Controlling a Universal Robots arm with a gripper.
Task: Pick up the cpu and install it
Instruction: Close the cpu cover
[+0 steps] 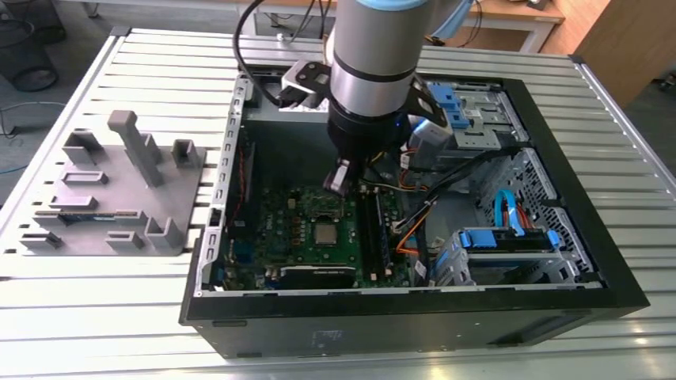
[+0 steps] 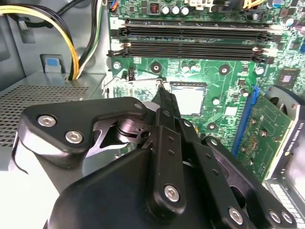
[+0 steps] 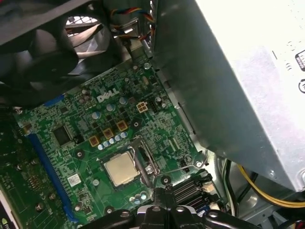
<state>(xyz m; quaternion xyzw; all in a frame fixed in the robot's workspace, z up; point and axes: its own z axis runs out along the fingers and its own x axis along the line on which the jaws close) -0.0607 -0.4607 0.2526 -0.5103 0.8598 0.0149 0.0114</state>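
The cpu, a small square chip with a pale metal top, lies flat in its socket on the green motherboard inside the open computer case. Both wrist views show the cpu from above, with the socket's metal frame swung up beside it. My gripper hangs above the board, a little off to the side of the chip. Its black fingers press together to a narrow tip and hold nothing. The gripper tip sits just beyond the socket's edge.
Long black memory slots run beside the socket. A grey power supply box and yellow cables stand close to the arm. A blue slot and an add-in card lie past the chip. A grey fixture sits outside the case.
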